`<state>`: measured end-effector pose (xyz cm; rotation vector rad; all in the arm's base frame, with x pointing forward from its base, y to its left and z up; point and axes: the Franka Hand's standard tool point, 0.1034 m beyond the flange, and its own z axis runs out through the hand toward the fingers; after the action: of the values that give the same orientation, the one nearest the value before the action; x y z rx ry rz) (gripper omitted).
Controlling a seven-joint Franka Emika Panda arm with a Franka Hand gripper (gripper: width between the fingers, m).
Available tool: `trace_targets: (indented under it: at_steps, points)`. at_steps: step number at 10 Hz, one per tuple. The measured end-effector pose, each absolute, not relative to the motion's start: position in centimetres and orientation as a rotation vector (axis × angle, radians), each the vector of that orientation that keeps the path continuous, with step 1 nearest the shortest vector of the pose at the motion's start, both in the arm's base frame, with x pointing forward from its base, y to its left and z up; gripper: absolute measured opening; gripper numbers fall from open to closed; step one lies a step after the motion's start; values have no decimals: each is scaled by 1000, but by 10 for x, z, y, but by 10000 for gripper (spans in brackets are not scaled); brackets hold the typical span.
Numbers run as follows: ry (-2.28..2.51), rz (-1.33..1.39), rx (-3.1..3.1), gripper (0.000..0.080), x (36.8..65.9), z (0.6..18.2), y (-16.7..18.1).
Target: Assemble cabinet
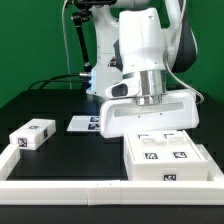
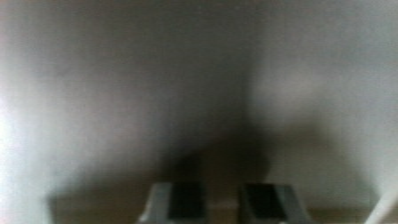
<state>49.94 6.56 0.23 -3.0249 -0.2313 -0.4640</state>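
Note:
The white cabinet body (image 1: 165, 155), with tags on its top, lies at the exterior view's lower right. My gripper (image 1: 150, 118) hangs tilted at its far edge, and the fingertips are hidden behind the body. A small white tagged block (image 1: 30, 135) lies apart at the exterior view's left. The wrist view is badly blurred. It shows two dark fingertips (image 2: 178, 203) a narrow gap apart, very close over a pale surface. A dark band runs away from the gap, and I cannot tell whether anything is held between them.
The marker board (image 1: 85, 123) lies flat behind the block, near the arm's base. A long white border rail (image 1: 60, 187) runs along the table's near edge and the exterior view's left side. Cables hang at the back.

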Motion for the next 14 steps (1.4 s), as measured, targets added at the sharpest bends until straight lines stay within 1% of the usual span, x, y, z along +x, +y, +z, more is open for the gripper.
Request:
trace_targets:
  at_steps: [1, 2, 3, 4, 6, 8, 9, 12, 14]
  points:
    - [-235, -463, -3025, 36, 499, 2, 66]
    - [-249, -463, -3026, 7, 499, 2, 65]
    - [-276, -462, -3027, 2, 496, 3, 65]
    - [-289, -463, -3026, 2, 495, 10, 67]
    - [-336, -469, -3024, 1, 492, 39, 76]
    - [-362, -458, -3025, 1, 501, 79, 78]
    - [-366, -466, -3025, 1, 505, 93, 77]
    - [-367, -464, -3028, 1, 514, 117, 75]
    - [-371, -465, -3027, 1, 517, 121, 76]
